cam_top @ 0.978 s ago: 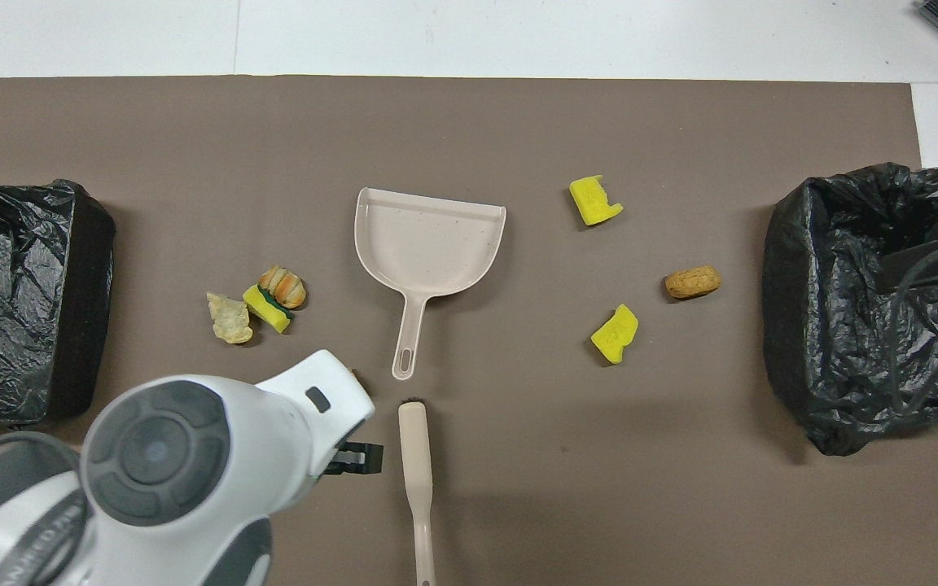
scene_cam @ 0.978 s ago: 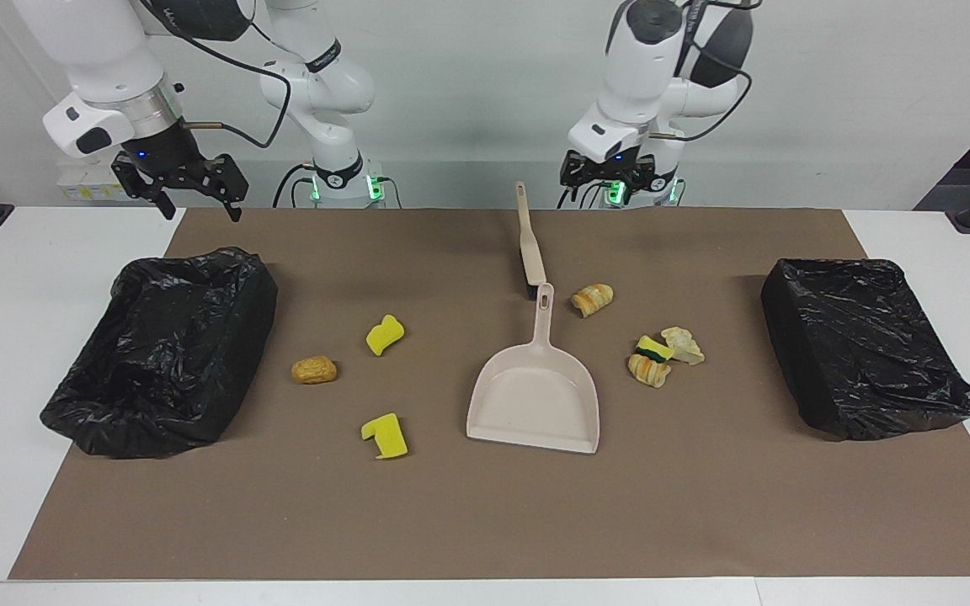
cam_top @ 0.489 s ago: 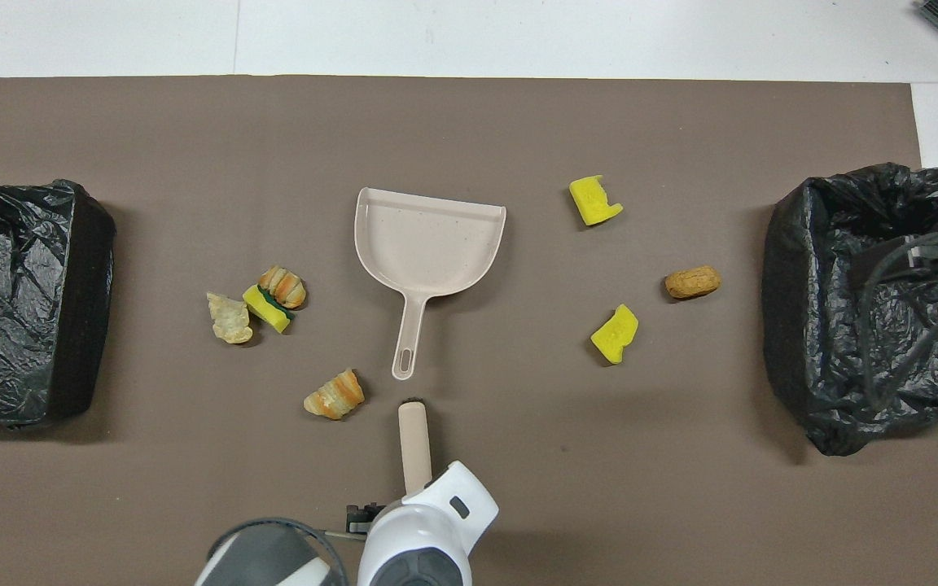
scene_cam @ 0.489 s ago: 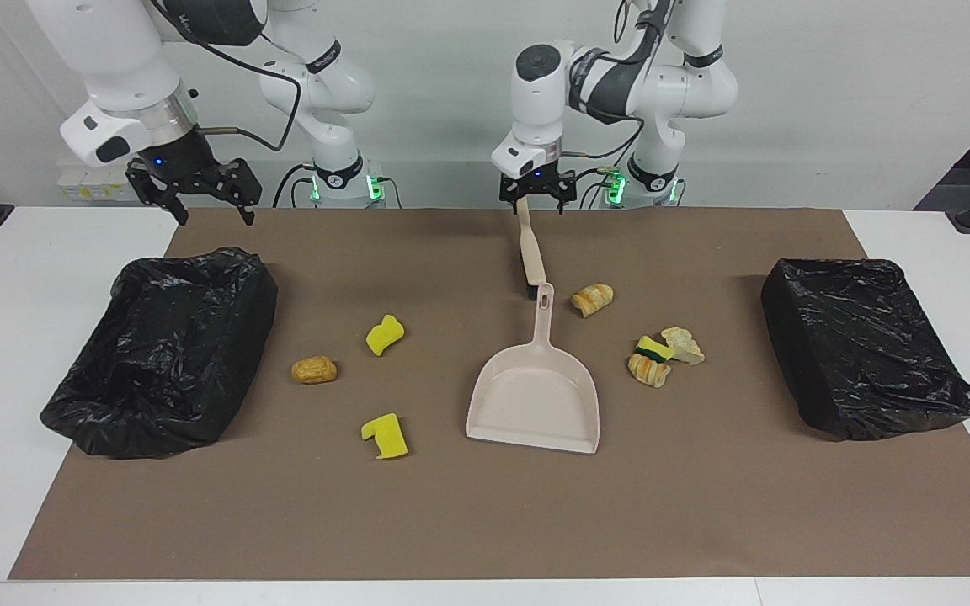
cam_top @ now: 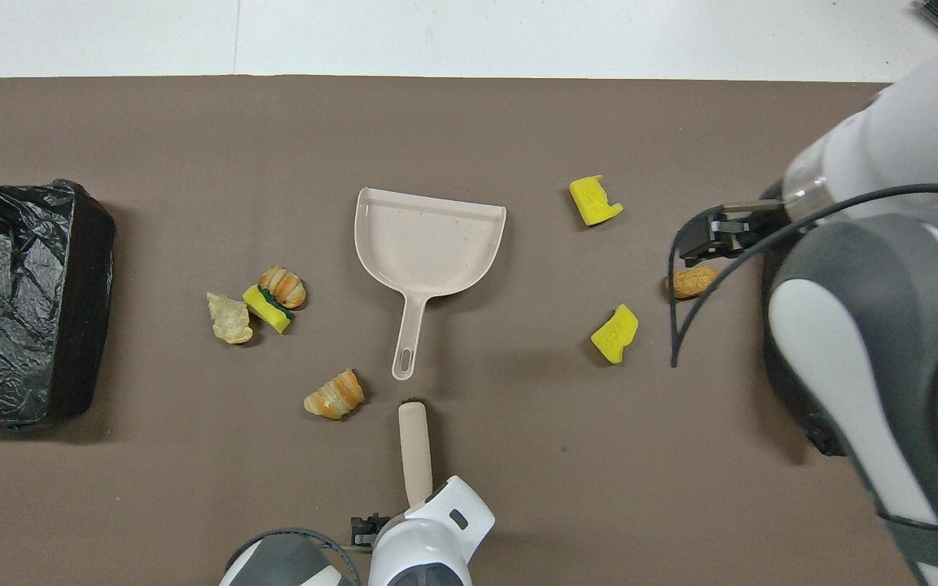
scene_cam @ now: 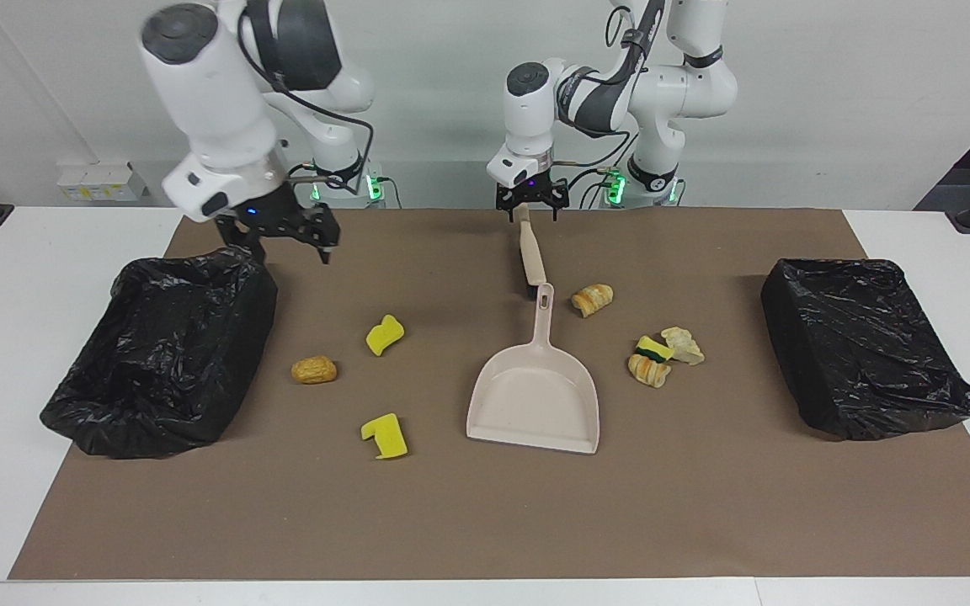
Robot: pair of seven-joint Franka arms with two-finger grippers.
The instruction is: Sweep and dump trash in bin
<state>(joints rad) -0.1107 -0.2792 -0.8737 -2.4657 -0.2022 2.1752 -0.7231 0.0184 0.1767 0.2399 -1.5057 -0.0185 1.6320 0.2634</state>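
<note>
Swinging in from over the bin at its own end, the right gripper (scene_cam: 285, 238) now hangs above the mat just beside that black-bagged bin's (scene_cam: 161, 353) corner, fingers spread and holding nothing; in the overhead view it now covers the edge of the tan lump. Meanwhile the left gripper (scene_cam: 529, 204) has moved across and well down over the handle end of the beige long-handled brush (scene_cam: 530, 252), fingers released either side of the handle; whether they touch it, I cannot tell. Nothing on the brown mat (scene_cam: 485, 522) has budged. Brush lies with its long axis running away from the robots, dark bristle head pointing at the beige plastic dustpan (scene_cam: 535, 396), whose handle points back toward the robots and whose open mouth faces away from them, the two nearly in line and just apart. Count the trash: seven scraps. Toward the right arm's end, two yellow sponge chunks (scene_cam: 385, 334) (scene_cam: 386, 436) and one tan bread-like lump (scene_cam: 314, 369), well apart. Toward the left arm's end, a striped pastry piece (scene_cam: 593, 299) near the dustpan handle, then a huddle of three touching: green-backed yellow sponge (scene_cam: 653, 348), pale crust lump (scene_cam: 683, 344), striped pastry (scene_cam: 648, 370). Two bins, the second black-bagged bin (scene_cam: 868, 345) at the left arm's end.
</note>
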